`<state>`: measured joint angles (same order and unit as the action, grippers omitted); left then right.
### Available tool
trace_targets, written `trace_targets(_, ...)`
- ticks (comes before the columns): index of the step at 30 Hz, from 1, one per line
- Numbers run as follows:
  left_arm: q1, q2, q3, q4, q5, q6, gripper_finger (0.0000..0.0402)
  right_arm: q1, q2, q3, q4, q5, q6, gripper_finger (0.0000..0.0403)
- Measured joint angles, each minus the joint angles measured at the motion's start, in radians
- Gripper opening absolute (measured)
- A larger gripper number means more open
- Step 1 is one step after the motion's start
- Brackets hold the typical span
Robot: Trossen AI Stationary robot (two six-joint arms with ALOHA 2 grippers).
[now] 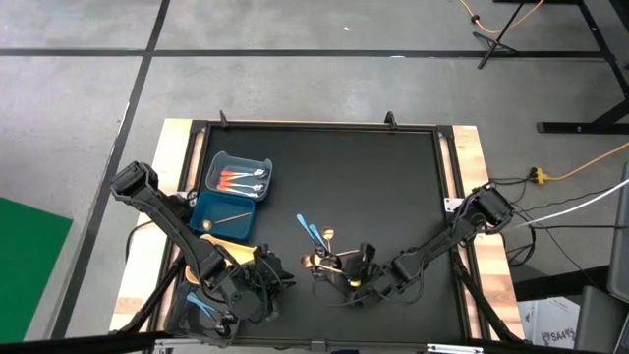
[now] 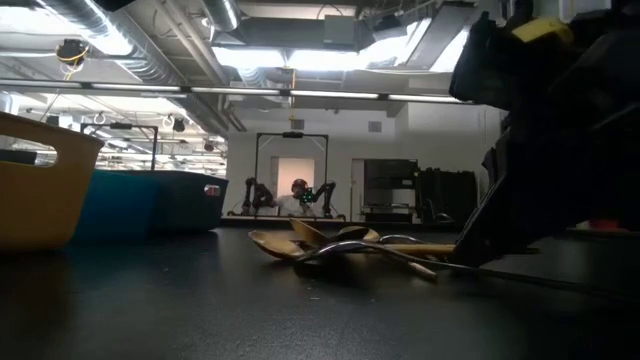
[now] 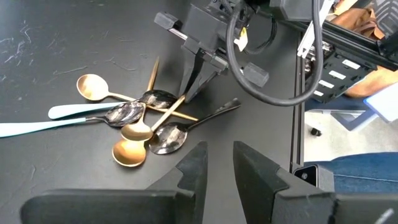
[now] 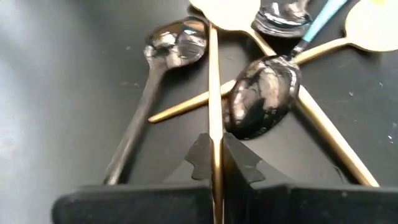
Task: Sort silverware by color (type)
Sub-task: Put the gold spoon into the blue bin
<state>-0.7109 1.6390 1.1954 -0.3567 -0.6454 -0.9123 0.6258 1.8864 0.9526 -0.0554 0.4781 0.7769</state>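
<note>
1. Near the front of the black bench (image 1: 393, 187), gold and black spoons (image 3: 140, 124) lie in a heap.
2. Right pincer (image 4: 214, 163) is squeezed tight on one gold spoon's handle (image 4: 214, 93).
3. Left pincer (image 3: 217, 165) waits near the heap, its fingers a little apart, holding nothing.
4. Two light blue spoons (image 1: 311, 232) lie in the heap.

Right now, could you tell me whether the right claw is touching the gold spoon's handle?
Touching. The right wrist view shows the right claw shut on the gold spoon's handle, both fingers pressed against it with no gap.
</note>
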Motion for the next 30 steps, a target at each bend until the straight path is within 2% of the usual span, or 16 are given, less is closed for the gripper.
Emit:
trace_targets(7, 0.004, 0.000, 0.000, 0.000, 0.000, 0.000, 0.0071, 0.000, -0.006, 0.103, -0.117, -0.031, -0.058, 0.0004)
trace_targets(15, 0.035, 0.000, 0.000, 0.000, 0.000, 0.010, 0.0071, -0.006, -0.010, 0.228, -0.237, 0.003, -0.190, 0.0002)
trace_targets(24, 0.091, 0.000, 0.000, 0.011, 0.003, 0.150, 0.0071, -0.060, -0.011, 0.341, -0.302, 0.002, -0.393, 0.0001)
trace_targets(30, 0.114, 0.000, 0.000, 0.010, 0.066, 0.233, 0.0071, -0.073, -0.011, 0.376, -0.358, -0.002, -0.531, 0.0001)
